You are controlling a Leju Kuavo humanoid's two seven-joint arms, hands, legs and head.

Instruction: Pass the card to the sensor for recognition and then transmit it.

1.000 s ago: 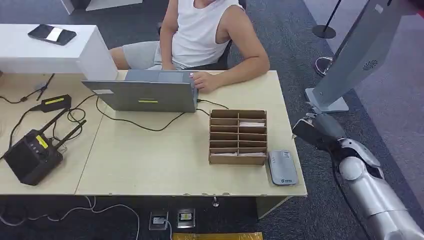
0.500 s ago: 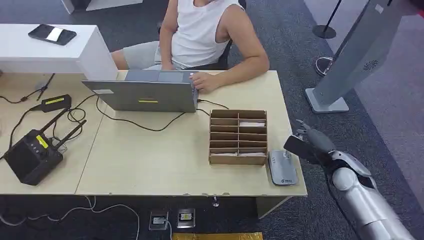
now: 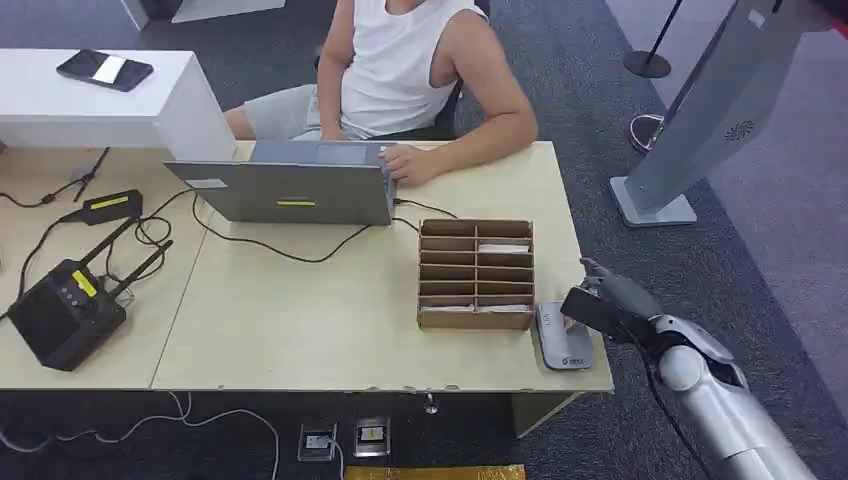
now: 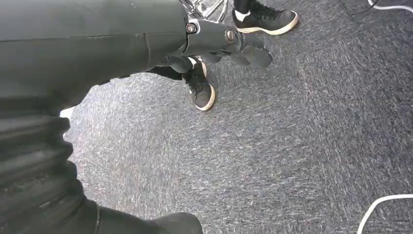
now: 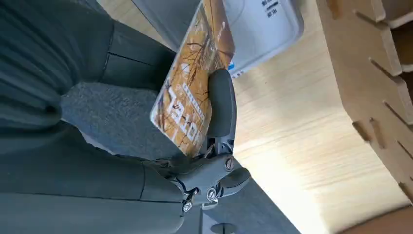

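My right hand (image 3: pixel 605 303) hovers at the table's front right corner, just over the right edge of the grey card reader (image 3: pixel 563 337). In the right wrist view its thumb (image 5: pixel 221 105) pins an orange printed card (image 5: pixel 192 87) against the fingers, with the reader's (image 5: pixel 258 22) pale face close beyond the card. Whether the card touches the reader I cannot tell. My left hand (image 4: pixel 214 41) hangs low over grey carpet, its fingers loosely curled with nothing in them.
A brown slotted card box (image 3: pixel 476 273) stands just left of the reader. A person (image 3: pixel 410 70) sits across the table with a hand by a grey laptop (image 3: pixel 290 185). A black radio unit (image 3: pixel 65 305) and cables lie far left. A grey kiosk stand (image 3: pixel 700 110) rises at right.
My right arm has swung in from beside the table toward the left and back toward the near edge, bringing the card from off the table's right edge to over the reader.
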